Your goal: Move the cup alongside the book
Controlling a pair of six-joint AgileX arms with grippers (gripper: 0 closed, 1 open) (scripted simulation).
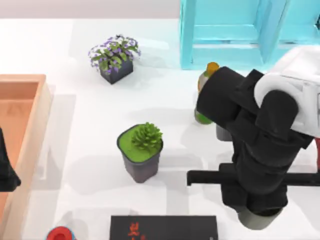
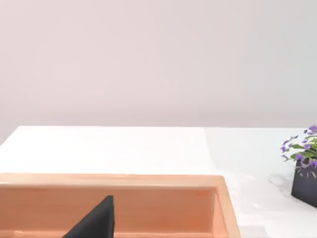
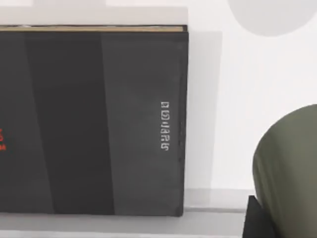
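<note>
The black book (image 1: 163, 228) with red characters lies flat at the table's front edge; its right end fills much of the right wrist view (image 3: 94, 119). The pale grey cup (image 1: 258, 219) sits under my right arm, a short gap to the right of the book. It also looms close in the right wrist view (image 3: 290, 173). My right gripper (image 1: 255, 212) is over the cup and appears shut on it; a black finger (image 3: 253, 218) shows beside the cup. I cannot tell whether the cup touches the table. My left gripper (image 1: 6, 172) is parked over the wooden tray.
A green plant in a dark pot (image 1: 141, 152) stands behind the book. A green bottle (image 1: 206, 82) and a small grey shape (image 1: 223, 133) are behind my right arm. A purple-flowered plant (image 1: 115, 62), a turquoise rack (image 1: 235, 32), a wooden tray (image 1: 30, 135) and a red-topped thing (image 1: 61, 234) are around.
</note>
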